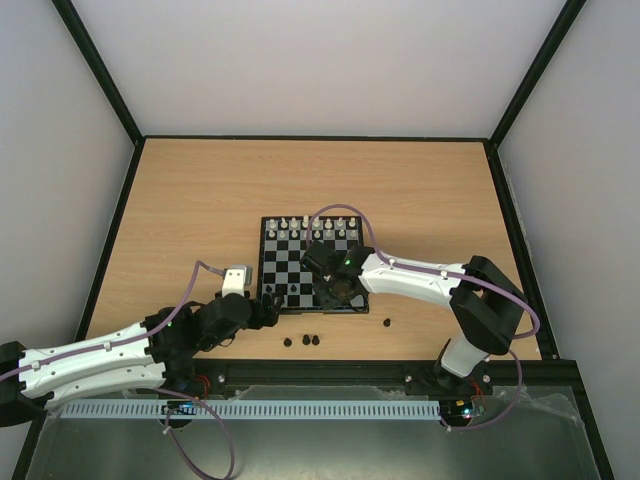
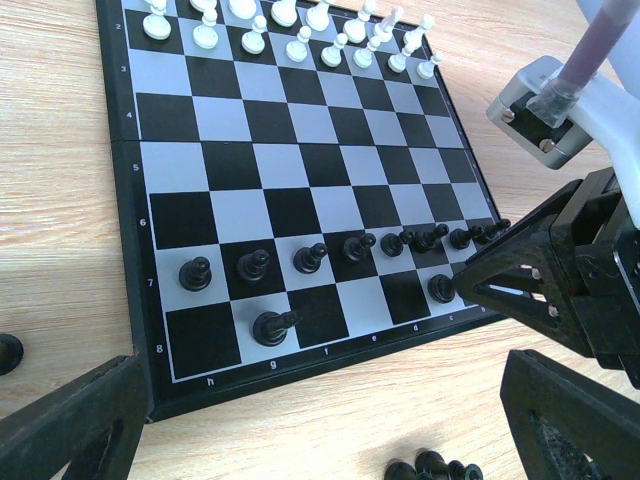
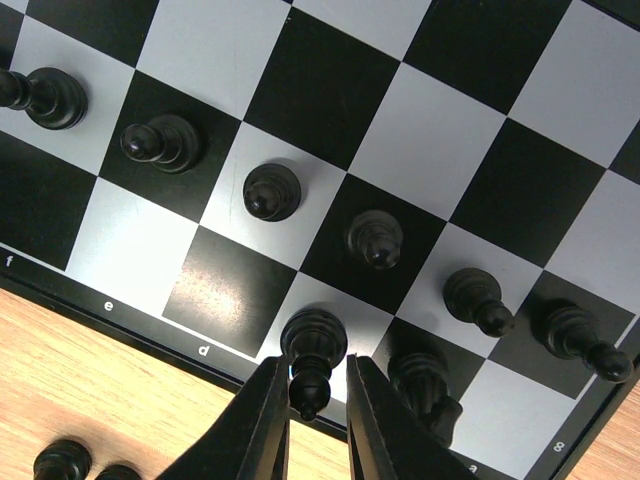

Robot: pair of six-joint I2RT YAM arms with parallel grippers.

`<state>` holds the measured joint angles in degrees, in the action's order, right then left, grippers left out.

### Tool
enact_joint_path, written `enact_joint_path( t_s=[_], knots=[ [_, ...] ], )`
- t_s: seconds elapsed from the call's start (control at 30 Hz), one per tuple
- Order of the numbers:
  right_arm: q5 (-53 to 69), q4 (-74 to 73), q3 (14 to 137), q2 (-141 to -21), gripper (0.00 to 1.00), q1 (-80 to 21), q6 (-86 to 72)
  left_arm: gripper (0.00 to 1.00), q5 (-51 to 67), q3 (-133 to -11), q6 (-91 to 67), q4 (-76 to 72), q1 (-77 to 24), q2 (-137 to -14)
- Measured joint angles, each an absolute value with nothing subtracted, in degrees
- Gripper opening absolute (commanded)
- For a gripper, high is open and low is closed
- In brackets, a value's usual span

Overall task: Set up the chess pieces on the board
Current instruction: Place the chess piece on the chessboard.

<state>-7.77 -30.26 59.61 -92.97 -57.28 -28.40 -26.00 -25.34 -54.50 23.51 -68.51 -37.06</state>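
We're seating a black piece (image 3: 315, 340) on the board (image 3: 440, 130), right gripper (image 3: 314, 385) pinching it, left gripper (image 1: 265, 307) spread; next: release upright

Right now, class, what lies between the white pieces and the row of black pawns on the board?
Between the white pieces and the black pawns the board is bare, as the left wrist view shows.
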Motion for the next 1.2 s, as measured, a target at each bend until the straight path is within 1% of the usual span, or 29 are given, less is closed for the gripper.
enact_joint_path(
  t_s=[0.07,0.2,0.3,1.07,1.13,1.2],
  knots=[
    [-7.8,-30.3,59.6,-93.0,0.17,-57.2,-28.4,0.99,-26.0,-25.3,-54.5,23.5,-68.5,-37.1],
    [-7.8,-30.3,59.5,-92.9,0.22,-57.2,-28.4,0.99,-26.0,-25.3,-54.5,23.5,-68.5,-37.1],
    [-7.9,-30.3,59.5,-92.9,0.23,-57.2,-28.4,0.99,-26.0,-25.3,-54.5,23.5,-68.5,-37.2],
    [-9.4,-31.3,59.3,-92.9,0.24,-57.2,-28.5,0.99,-26.0,-25.3,-54.6,23.5,-68.5,-37.1],
    [-9.3,-31.3,59.2,-92.8,0.25,-57.2,-28.5,0.99,-26.0,-25.3,-54.5,23.5,-68.5,-37.1],
    [-8.6,-31.2,59.1,-92.4,0.28,-57.2,-28.4,0.99,-26.0,-25.3,-54.6,23.5,-68.5,-37.1]
  ],
)
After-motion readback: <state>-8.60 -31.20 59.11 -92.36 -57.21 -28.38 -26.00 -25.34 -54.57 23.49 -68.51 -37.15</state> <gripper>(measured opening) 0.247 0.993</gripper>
